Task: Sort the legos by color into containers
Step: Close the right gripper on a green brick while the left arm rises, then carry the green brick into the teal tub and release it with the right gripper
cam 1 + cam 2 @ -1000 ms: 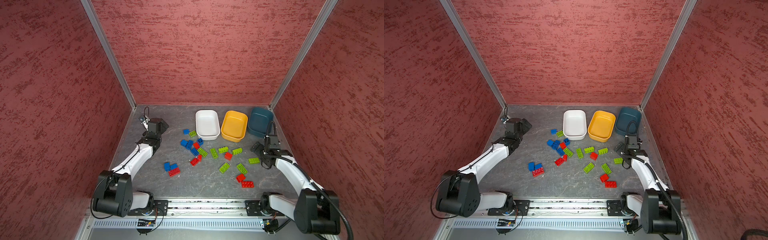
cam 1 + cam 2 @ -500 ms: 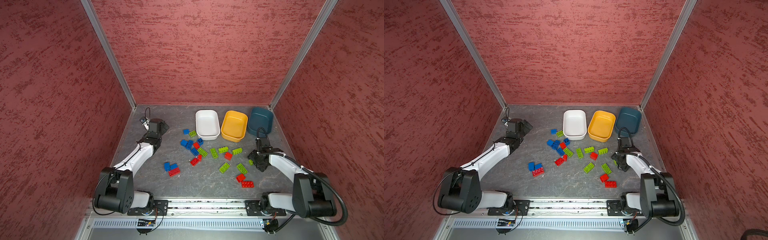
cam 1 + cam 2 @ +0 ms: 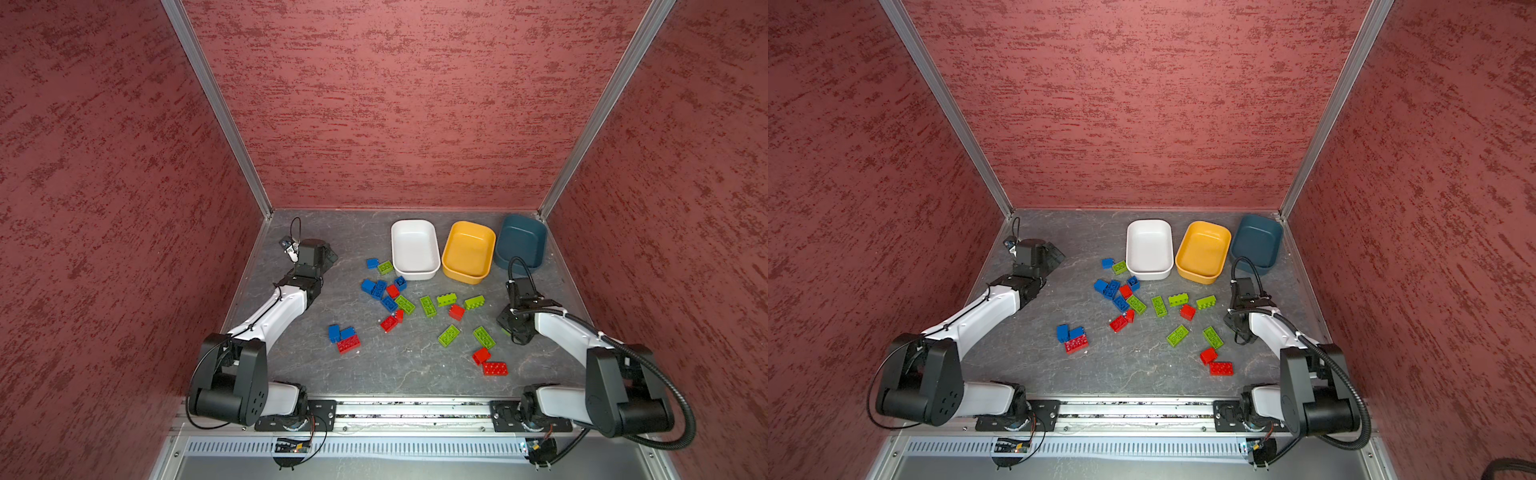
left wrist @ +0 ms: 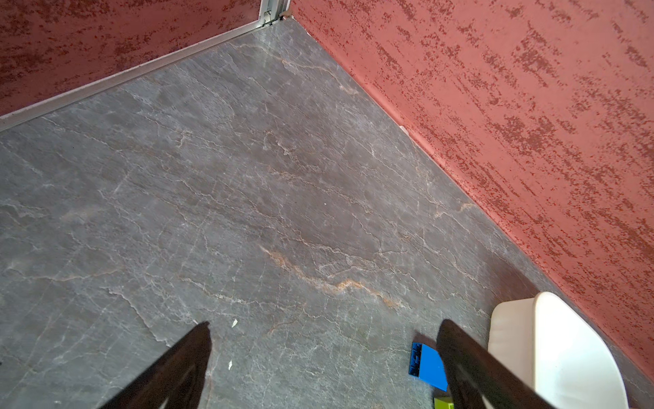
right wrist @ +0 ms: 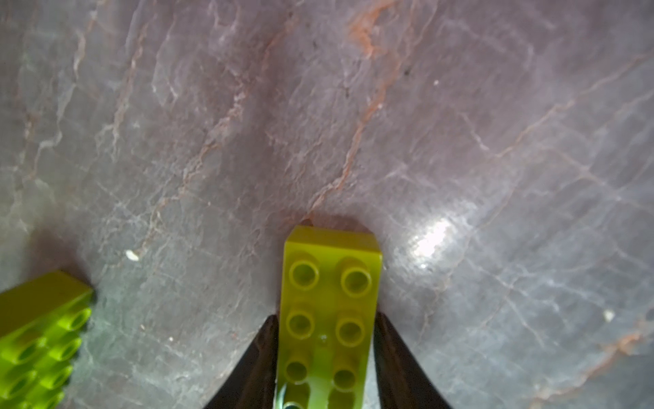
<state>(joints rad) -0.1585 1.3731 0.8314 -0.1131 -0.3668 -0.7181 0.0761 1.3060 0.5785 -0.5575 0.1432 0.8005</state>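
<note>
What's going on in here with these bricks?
Colour sorting, barely started. The right gripper is clamped on a lime green oblong studded brick on the grey table. The left gripper hangs open, holding nothing. The white plastic tub, yellow-orange tub and dark teal tub are empty.

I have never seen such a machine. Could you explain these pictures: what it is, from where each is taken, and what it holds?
It is a robot with two white-and-black arms, a left arm and a right arm, each ending in a two-fingered gripper. The two wide pictures come from one camera head above; the two close ones from a camera on each wrist. On the grey table lie small studded plastic bricks, blue, red and lime green. Behind them stand a white plastic tub, a yellow-orange plastic tub and a dark teal plastic tub, all apparently empty. The left gripper is open, holding nothing. The right gripper is closed on one lime green oblong brick.
</note>
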